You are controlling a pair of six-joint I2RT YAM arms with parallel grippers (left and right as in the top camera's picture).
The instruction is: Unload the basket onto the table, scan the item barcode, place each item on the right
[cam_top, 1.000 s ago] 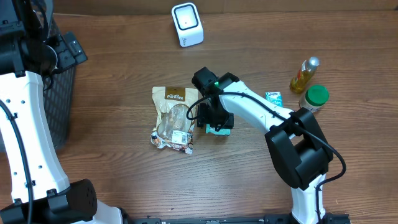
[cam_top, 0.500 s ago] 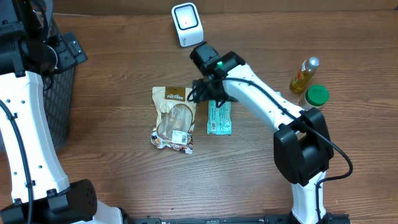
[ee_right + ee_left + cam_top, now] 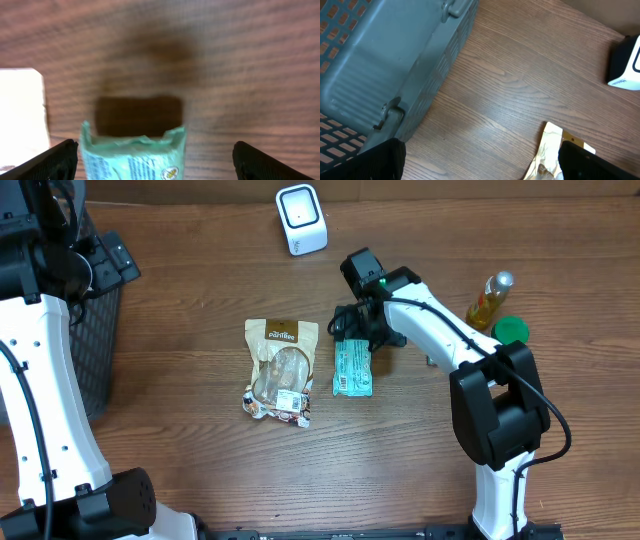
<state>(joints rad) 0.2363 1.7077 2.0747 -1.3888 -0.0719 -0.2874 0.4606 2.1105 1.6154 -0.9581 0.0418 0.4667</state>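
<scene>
**Packet flat on desk, right gripper open over its far end**

Overhead: the teal packet (image 3: 352, 369) lies flat on the desk (image 3: 200, 470). Its long axis runs from the near edge toward the scanner (image 3: 301, 219), slightly tilted. A brown pouch (image 3: 280, 370) lies just left of it, apart. The right gripper (image 3: 360, 332) hangs over the packet's far end; its fingers are too dark here to tell apart. The right arm covers part of a green-lidded jar (image 3: 513, 330) beside a bottle (image 3: 489, 300). A basket (image 3: 100, 340) stands at the left edge, half hidden by the left arm.

Left wrist: the left gripper (image 3: 480, 162) has its 2 fingers wide apart at the lower corners, over bare desk. The basket wall fills the upper left. A corner of the pouch shows at lower right, and the scanner is cut off at the right edge.

Right wrist: the 2 fingers stand apart at the lower corners, with the packet's crimped end between them and touching neither. Only that end shows, and its print is too blurred to read.
</scene>
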